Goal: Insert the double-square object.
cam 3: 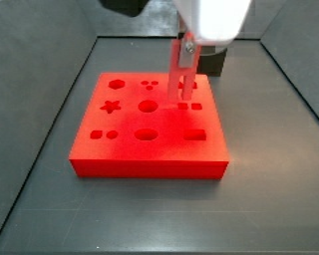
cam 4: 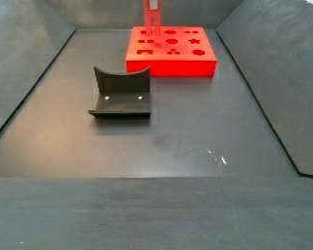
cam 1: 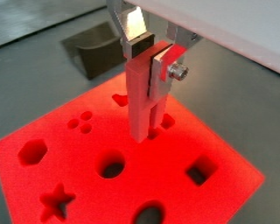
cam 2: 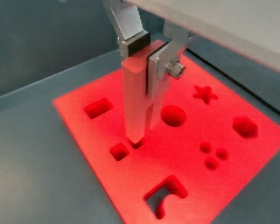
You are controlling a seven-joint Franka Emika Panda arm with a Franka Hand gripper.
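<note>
Silver plates with dark pads were what your gripper [cam 1: 152,54] used to pinch the top of the double-square object [cam 1: 140,101], squeezing it from both sides. You had one arm and one gripper, and it was right over the red block [cam 3: 149,149]. The one red-pink peg hung straight down from the fingers [cam 2: 168,61], so its long way ran up and down, with the holding end at the top and the free end at the bottom. In a wrist view the free end [cam 2: 132,137] was just above the block's top, close beside a small square hole [cam 2: 119,151], and it did not look pushed in yet. I think your next move depended on lining that tip up with the right hole under it. I cannot tell for sure which hole fits it. There was one red block with many shaped holes. There was also one dark grey curved holder [cam 4: 121,95], well apart from the block on the floor.
</note>
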